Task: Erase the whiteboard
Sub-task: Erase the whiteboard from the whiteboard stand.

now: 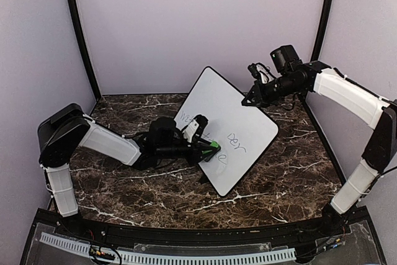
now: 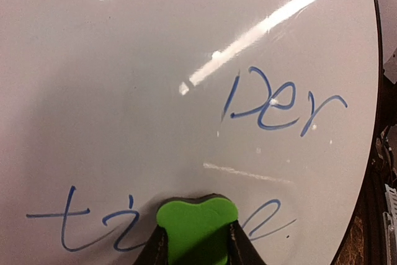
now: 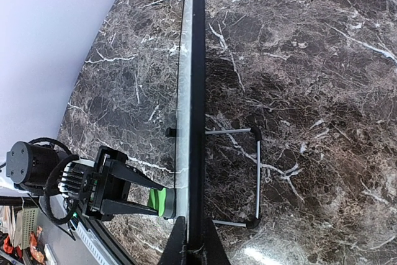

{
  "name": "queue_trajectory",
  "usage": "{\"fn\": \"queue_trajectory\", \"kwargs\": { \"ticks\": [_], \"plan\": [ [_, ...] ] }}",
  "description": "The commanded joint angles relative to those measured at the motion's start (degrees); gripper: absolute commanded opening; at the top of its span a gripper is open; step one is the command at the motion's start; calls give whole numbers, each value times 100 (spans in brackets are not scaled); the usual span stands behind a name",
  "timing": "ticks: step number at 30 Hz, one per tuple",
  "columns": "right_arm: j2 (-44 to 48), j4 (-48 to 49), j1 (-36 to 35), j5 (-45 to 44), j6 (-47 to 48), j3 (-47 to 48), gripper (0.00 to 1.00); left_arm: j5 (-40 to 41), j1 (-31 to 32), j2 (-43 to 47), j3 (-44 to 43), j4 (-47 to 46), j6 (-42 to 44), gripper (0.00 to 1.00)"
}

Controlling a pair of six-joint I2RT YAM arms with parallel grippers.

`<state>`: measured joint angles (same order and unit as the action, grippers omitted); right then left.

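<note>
The whiteboard (image 1: 236, 122) stands tilted on the marble table, white with a thin black frame and blue handwritten words. My left gripper (image 1: 209, 148) is shut on a green eraser block (image 1: 214, 149) and presses it flat against the board's face. In the left wrist view the eraser (image 2: 195, 221) sits between the words "ti" and "e", with "Der" (image 2: 282, 107) above it. My right gripper (image 1: 249, 99) is shut on the board's top edge. In the right wrist view the board's edge (image 3: 193, 91) runs straight down between my fingers (image 3: 175, 247), with the eraser (image 3: 159, 202) at its left.
A wire stand (image 3: 256, 178) props the board from behind on the dark marble table (image 1: 298, 172). Purple walls enclose the table on three sides. A black rail with a white strip (image 1: 205, 256) runs along the near edge.
</note>
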<state>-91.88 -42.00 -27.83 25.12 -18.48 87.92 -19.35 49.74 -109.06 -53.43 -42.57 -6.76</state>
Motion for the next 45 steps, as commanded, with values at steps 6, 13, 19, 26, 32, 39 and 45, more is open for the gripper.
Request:
{"fn": "queue_trajectory", "kwargs": {
  "ticks": [6, 13, 19, 26, 32, 39, 45],
  "plan": [
    [134, 60, -369, 468, 608, -73, 0, 34, 72, -417, -792, 1150, 155, 0],
    [100, 52, -372, 491, 609, -49, 0, -128, 101, -545, -1659, 1610, 356, 0],
    [45, 21, -376, 485, 609, -4, 0, -173, 155, -424, -1324, 1525, 261, 0],
    [32, 20, -374, 476, 619, 10, 0, -45, 170, -117, -143, 1224, 121, 0],
    [-14, 25, -378, 493, 618, 23, 0, -47, 186, -267, -481, 1200, 142, 0],
    [41, 40, -374, 481, 622, -29, 0, -110, 238, -644, -1876, 1630, 274, 0],
    [29, 33, -376, 486, 627, -16, 0, -53, 238, -747, -2072, 1709, 266, 0]
  ]
}}
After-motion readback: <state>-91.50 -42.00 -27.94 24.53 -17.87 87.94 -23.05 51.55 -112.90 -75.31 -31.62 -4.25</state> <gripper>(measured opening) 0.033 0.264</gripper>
